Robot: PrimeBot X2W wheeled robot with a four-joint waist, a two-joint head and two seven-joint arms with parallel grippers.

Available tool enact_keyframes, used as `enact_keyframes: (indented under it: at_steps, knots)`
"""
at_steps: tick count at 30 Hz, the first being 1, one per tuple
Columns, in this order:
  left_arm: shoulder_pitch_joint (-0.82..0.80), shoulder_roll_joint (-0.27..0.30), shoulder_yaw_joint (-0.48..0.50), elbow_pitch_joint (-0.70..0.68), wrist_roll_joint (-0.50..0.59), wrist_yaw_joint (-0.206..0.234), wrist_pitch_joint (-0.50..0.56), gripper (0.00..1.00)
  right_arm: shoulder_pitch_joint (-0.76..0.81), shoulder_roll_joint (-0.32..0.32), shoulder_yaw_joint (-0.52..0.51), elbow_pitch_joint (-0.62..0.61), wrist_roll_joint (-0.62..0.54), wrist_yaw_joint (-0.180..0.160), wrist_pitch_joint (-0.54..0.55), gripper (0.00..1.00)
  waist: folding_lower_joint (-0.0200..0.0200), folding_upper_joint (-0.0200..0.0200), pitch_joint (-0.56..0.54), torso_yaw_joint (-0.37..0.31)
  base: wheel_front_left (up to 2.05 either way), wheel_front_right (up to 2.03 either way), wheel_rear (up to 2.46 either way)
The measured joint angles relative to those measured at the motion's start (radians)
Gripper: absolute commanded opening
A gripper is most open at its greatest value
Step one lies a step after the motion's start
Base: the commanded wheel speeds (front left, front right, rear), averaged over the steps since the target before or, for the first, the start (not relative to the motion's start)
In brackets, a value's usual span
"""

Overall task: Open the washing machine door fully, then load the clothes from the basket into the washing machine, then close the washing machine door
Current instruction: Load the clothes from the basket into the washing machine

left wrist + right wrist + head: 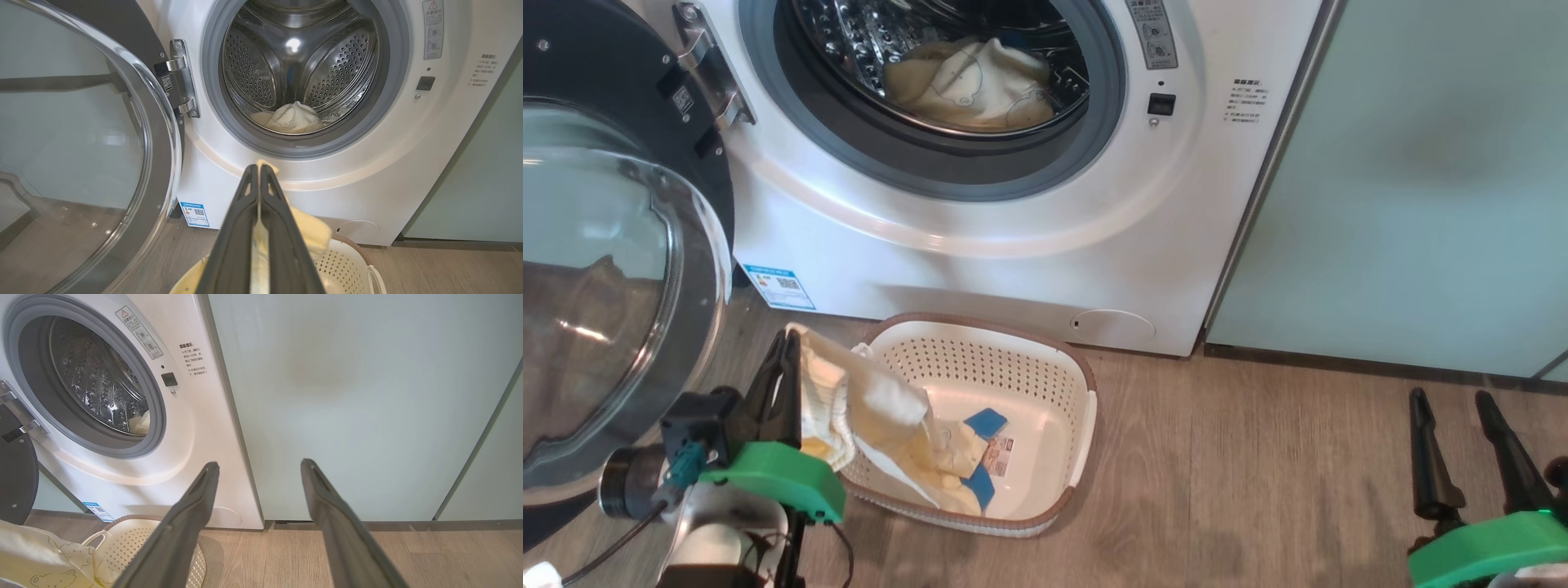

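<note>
Hanging from the left jaws, which are clenched tight on its top edge, one of the clothes (pixel 874 408) droops into the basket (pixel 1058 367), its lower end lying beside the blue patches on the basket's base. The basket sits on the wooden floor (pixel 1258 490) just in front of the washing machine (pixel 1013 261), its back rim near the machine's foot and the round service flap (pixel 1112 327). The washing machine door (pixel 613 269) is swung wide to the left on its hinge (pixel 711 73), and its glass bowl bulges right beside the left arm (pixel 768 482), so room on that side is tight. The mouth of the drum (pixel 294 69), ringed by grey rubber, stands open above the basket. Right of the basket a broad strip of bare floor runs to the right jaws, which are released, wide apart and holding nothing, well apart from the basket and facing the pale green cabinet (pixel 1421 188). Counted: two pale yellow pieces, the held one and a second garment (pixel 972 86) lying low in the drum; one basket; one machine with one door; two cabinet fronts, parted by a seam in the right wrist view.
</note>
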Motion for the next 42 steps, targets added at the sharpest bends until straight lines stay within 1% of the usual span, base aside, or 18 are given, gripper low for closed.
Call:
enact_keyframes:
  at_steps: [13, 20, 25, 35, 42]
  knots:
    - [0.0, 0.0, -0.016, -0.001, -0.018, 0.001, 0.0, 0.0, 0.0, 0.002, 0.001, -0.006, 0.0, 0.0, 0.001, 1.0, 0.0, 0.0, 0.011, -0.008, 0.0, 0.0, 0.0]
    - [-0.013, 0.003, -0.019, 0.001, -0.019, 0.001, 0.0, 0.0, -0.001, 0.004, 0.015, -0.009, 0.0, 0.0, 0.001, 1.0, 0.0, 0.0, 0.034, -0.025, 0.0, 0.0, 0.0]
    - [-0.083, 0.013, -0.021, 0.014, -0.029, -0.001, 0.0, 0.0, -0.011, 0.006, 0.025, -0.009, 0.002, 0.0, 0.0, 1.0, 0.0, 0.0, 0.076, -0.046, 0.0, 0.0, 0.0]
    - [-0.212, 0.03, -0.013, 0.087, -0.05, -0.002, 0.002, 0.0, -0.07, 0.009, 0.033, 0.004, 0.013, 0.0, -0.027, 1.0, 0.0001, 0.0, 0.172, -0.091, 0.0, 0.0, 0.0]
    - [-0.365, 0.065, 0.012, 0.17, -0.073, -0.02, 0.002, 0.0, -0.125, 0.011, 0.04, 0.01, 0.023, 0.0, -0.054, 1.0, 0.0002, 0.0, 0.266, -0.13, 0.0, 0.0, 0.0]
